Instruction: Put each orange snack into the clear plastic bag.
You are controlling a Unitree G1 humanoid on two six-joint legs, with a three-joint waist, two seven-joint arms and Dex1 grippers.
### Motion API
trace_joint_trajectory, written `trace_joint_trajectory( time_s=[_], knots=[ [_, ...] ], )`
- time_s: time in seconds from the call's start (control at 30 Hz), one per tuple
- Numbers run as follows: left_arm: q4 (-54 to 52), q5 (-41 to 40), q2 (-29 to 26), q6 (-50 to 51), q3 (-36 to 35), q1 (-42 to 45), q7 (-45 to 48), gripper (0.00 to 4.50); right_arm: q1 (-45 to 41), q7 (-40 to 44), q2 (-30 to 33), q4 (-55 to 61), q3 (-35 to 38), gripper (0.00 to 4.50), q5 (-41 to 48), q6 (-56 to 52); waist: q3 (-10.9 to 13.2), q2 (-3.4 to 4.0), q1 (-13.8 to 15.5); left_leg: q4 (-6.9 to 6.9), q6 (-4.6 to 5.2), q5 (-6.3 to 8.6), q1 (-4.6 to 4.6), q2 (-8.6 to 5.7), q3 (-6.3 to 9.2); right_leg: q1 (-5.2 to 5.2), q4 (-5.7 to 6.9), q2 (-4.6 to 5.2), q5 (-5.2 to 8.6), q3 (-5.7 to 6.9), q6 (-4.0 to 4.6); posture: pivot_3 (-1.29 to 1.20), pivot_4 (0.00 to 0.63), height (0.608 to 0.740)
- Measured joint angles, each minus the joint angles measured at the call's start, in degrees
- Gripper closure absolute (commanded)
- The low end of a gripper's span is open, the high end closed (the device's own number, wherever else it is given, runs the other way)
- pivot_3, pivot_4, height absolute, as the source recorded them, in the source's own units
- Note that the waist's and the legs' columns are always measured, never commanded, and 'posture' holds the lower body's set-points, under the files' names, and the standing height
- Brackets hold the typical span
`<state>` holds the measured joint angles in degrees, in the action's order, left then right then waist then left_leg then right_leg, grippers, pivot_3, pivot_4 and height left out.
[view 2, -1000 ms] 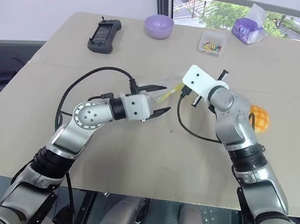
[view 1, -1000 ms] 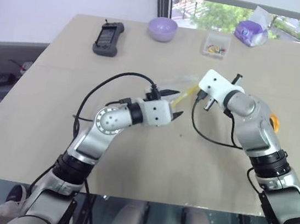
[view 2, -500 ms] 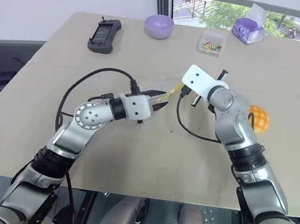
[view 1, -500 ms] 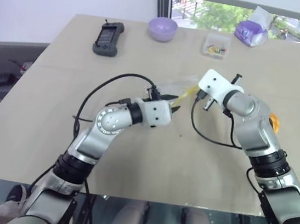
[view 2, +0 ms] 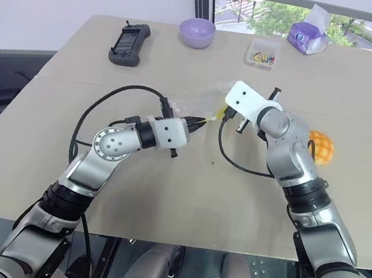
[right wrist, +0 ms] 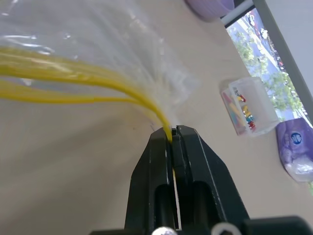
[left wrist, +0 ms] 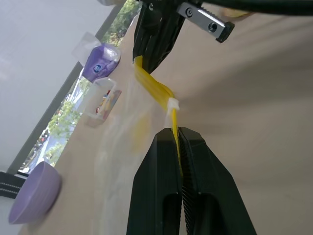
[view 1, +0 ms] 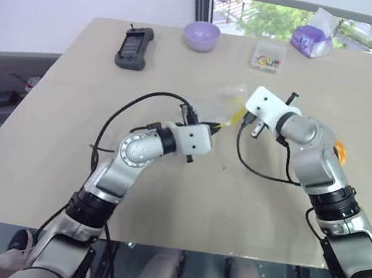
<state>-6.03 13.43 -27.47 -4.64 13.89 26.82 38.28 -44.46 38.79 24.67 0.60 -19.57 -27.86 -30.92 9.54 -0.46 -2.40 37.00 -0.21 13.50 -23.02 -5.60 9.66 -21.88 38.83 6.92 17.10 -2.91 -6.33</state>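
Note:
The clear plastic bag hangs crumpled above the table's middle, stretched between both grippers by its yellow seal strip. From the left, my left gripper is shut on one end of that strip; its fingers pinch the yellow band. The right gripper is shut on the strip's other end, where the bands run into its fingers. An orange snack with a grid pattern lies on the table to the right, partly behind my right forearm.
Along the table's far side stand a purple bowl, a black handheld device, a small clear box of coloured bits and a purple tissue pack. Black cables loop from both wrists over the table.
My left gripper, open a second ago, has shut on the bag's yellow strip. The bag now stands higher and more spread out. The right arm has kept still.

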Motion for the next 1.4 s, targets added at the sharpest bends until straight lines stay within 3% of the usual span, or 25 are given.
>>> trace_joint_trajectory(
  time_s=[0.07,0.2,0.37,0.53,1.07,1.4],
  knots=[
    [0.34,-0.92,-0.07,-0.95,-0.59,0.00,-0.04,4.50,0.00,1.21,0.37,1.26,0.06,3.70,0.93,0.06,0.00,0.00,0.00,0.00,0.00,0.00,-0.02,0.01,0.01,-0.02,0.00,0.00,0.00,0.00,0.00,0.00,0.150,0.740],
    [0.65,-4.45,-0.03,-3.11,-3.34,0.34,-0.14,4.50,0.16,6.07,1.52,4.48,0.73,1.87,5.11,-1.69,0.00,0.00,0.03,0.00,0.00,0.00,-0.03,0.02,0.01,-0.02,-0.01,0.01,0.00,0.01,0.00,0.00,0.150,0.740],
    [2.57,-8.51,0.86,-3.11,-5.56,0.32,-0.27,4.50,0.46,15.76,6.14,10.15,5.15,1.87,14.96,-7.99,0.00,0.00,0.17,0.04,0.01,0.00,-0.14,0.02,0.10,-0.03,-0.05,0.04,0.00,0.10,0.00,0.00,0.150,0.740],
    [3.33,-13.64,2.29,-1.85,-6.78,-0.17,0.31,4.50,-0.77,17.74,7.68,12.02,11.43,1.87,23.30,-14.19,0.00,0.00,0.07,0.04,0.01,0.01,-0.14,0.02,0.11,-0.04,-0.04,0.04,0.00,0.12,0.00,0.00,0.150,0.740],
    [5.01,-18.12,2.11,-0.70,-7.31,-0.87,1.49,4.50,-1.68,7.30,-1.92,10.64,21.04,1.87,40.19,-32.39,-0.01,0.00,-0.09,0.21,-0.01,-0.01,-0.85,0.02,0.12,-0.74,0.09,0.13,-0.02,0.11,0.02,0.00,0.150,0.740],
    [5.01,-18.12,2.09,-0.69,-7.29,-1.27,1.49,4.50,-2.18,5.43,-2.60,12.34,19.97,1.87,47.93,-35.08,-0.01,0.00,-0.06,0.21,0.00,-0.01,-0.85,0.02,0.13,-0.77,0.12,0.12,-0.02,0.12,0.02,0.00,0.150,0.740]
  ],
)
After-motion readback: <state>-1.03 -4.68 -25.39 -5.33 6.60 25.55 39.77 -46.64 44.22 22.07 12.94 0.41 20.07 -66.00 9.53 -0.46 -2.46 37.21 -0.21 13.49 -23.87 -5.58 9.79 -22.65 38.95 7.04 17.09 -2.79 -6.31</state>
